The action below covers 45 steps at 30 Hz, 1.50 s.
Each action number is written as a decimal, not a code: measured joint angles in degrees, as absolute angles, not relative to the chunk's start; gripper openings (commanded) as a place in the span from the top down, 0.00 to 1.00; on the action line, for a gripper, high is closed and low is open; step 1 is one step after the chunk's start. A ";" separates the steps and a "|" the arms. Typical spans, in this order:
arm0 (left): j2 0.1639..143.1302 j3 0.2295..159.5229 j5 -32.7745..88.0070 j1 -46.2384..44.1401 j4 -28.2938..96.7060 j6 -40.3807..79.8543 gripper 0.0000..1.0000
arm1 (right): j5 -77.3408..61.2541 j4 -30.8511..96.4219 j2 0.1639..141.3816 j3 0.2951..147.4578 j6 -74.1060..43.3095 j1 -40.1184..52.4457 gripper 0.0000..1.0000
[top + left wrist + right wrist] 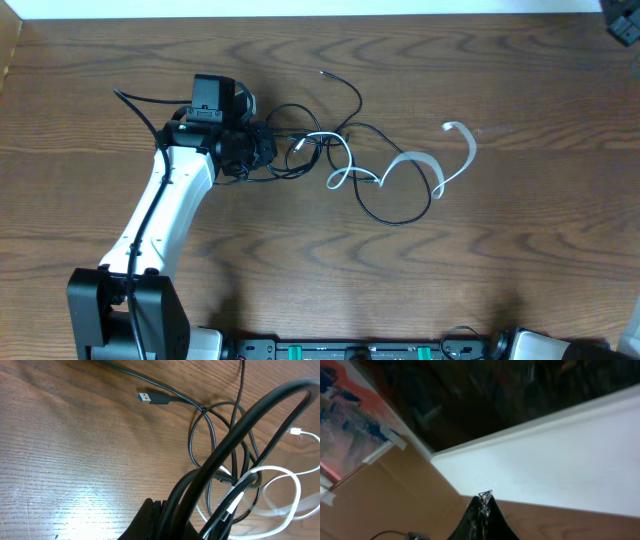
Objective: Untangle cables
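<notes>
My left claw (263, 146) pinched the left end of the thin black cables (410, 157), which sprawled rightward over the brown wooden counter (500, 270); my right claw (484, 499) sat pressed together.

Count: 1 white cable (410, 160), approx. 2 black cables (190, 442) (tangled, exact no. unclear), 1 blue-tipped USB plug (152, 398), 1 robot arm (165, 215) over table (500, 280).

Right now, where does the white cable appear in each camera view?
Overhead: the white cable curls right of centre.
Left wrist: the white cable loops at the lower right.
Right wrist: not in it.
Shared landmark: the thin black cable that crosses it, seen in the overhead and left wrist views only.
</notes>
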<state>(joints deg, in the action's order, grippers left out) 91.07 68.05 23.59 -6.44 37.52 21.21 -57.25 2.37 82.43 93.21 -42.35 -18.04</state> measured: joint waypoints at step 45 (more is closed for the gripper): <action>91.07 68.05 23.57 -6.44 37.26 21.21 0.92 | -41.17 47.13 119.61 93.32 1.50 26.59 0.99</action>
<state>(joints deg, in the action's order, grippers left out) 91.07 68.05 23.57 -6.44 37.26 21.21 -41.17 47.13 119.61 93.32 1.50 26.59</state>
